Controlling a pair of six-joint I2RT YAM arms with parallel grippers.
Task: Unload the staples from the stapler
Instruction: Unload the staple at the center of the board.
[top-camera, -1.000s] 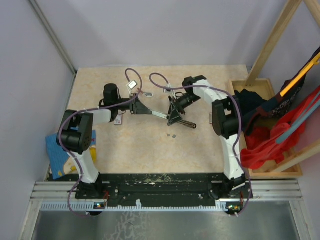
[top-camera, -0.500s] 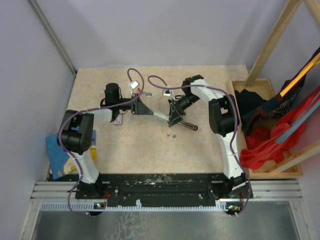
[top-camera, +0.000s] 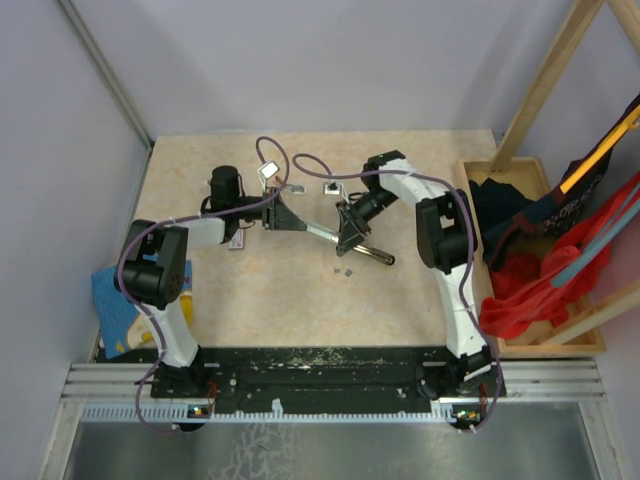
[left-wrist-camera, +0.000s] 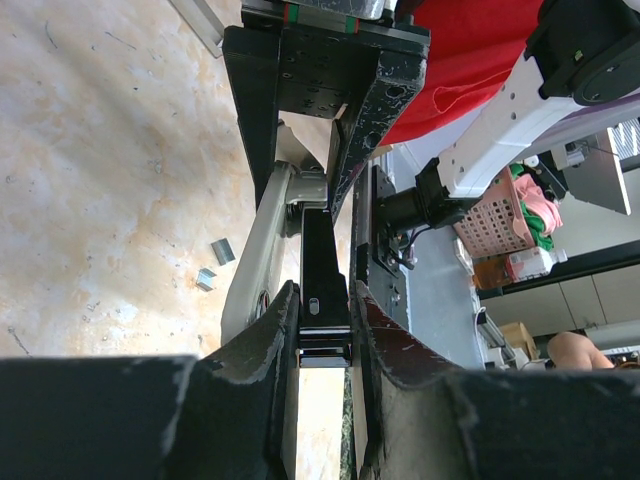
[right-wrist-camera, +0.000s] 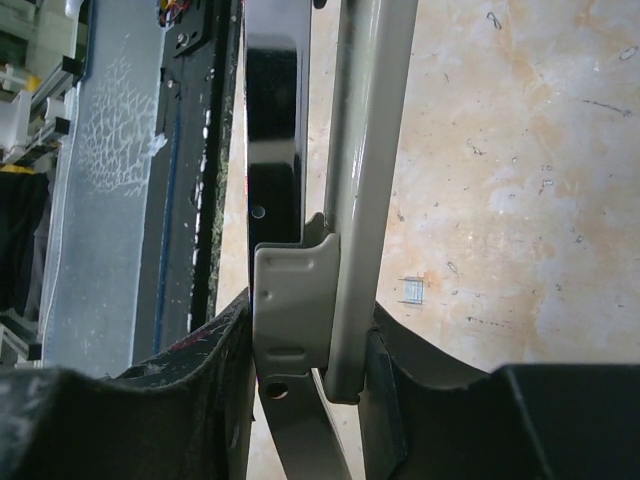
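Left gripper (left-wrist-camera: 324, 300) is clamped on the stapler's (left-wrist-camera: 262, 230) black arm, and the right gripper (right-wrist-camera: 308, 320) is closed on its grey base, at mid-table (top-camera: 250, 290). Both arms reach inward, wrists facing each other. Loose staples (top-camera: 345, 269) lie just beside it.

The left arm (top-camera: 160, 275) rises from its base with the elbow folded, and its forearm runs right toward mid-table. The left gripper (top-camera: 298, 223) points right. Its fingers (left-wrist-camera: 270, 340) are set narrow, one on each side of the black top arm of the stapler (top-camera: 320, 231), clamping it. The right arm (top-camera: 445, 240) reaches forward, then bends back to the left and downward. The right gripper (top-camera: 350, 244) points toward the near edge. Its fingers (right-wrist-camera: 235, 340) lie against both sides of the stapler's silvery-grey base. The two grippers stand near each other but apart.
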